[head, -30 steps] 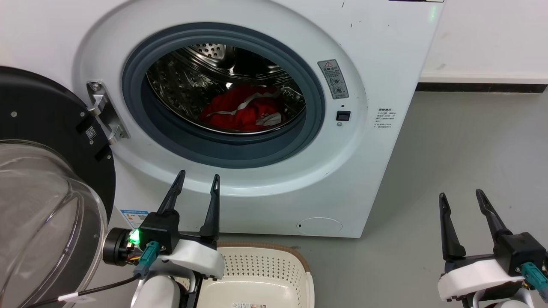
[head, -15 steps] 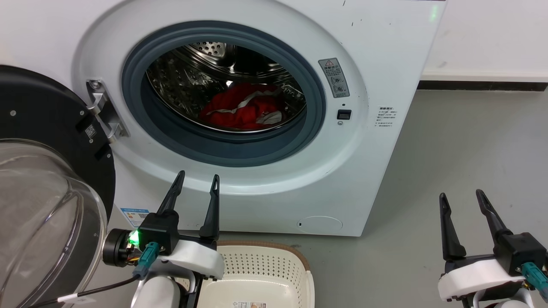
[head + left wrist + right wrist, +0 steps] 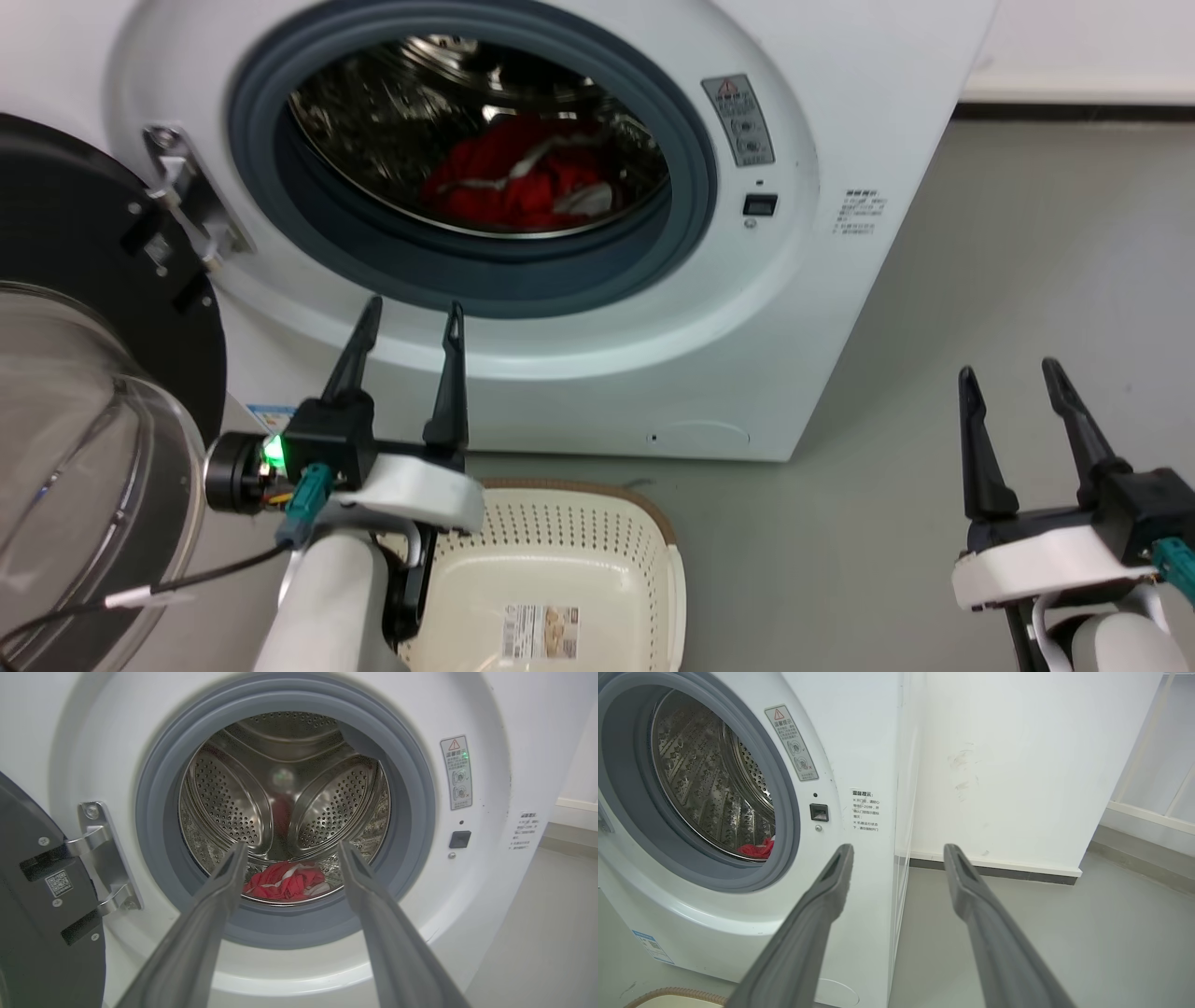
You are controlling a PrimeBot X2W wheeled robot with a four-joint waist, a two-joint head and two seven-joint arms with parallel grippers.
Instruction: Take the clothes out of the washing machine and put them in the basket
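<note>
The red clothes (image 3: 509, 177) with white trim lie at the bottom of the steel drum of the white washing machine (image 3: 840, 112), whose black-framed domed door (image 3: 84, 392) hangs open at the left. In the left wrist view the clothes (image 3: 285, 885) sit framed between the fingers. My left gripper (image 3: 411, 313) is open and empty, just below the grey porthole rim. The cream basket (image 3: 597, 551) with a brown rim stands on the floor in front of the machine, beside my left arm. My right gripper (image 3: 1008, 371) is open and empty over the floor at the lower right.
Grey floor (image 3: 1027, 280) stretches right of the machine to a white wall with a dark baseboard (image 3: 994, 870). The door hinge (image 3: 182, 191) juts at the porthole's left. A cable (image 3: 140, 588) trails from my left wrist.
The whole head view has shifted: the machine now sits higher and nearer and more of the basket shows, so the camera has moved. Both grippers stay open.
</note>
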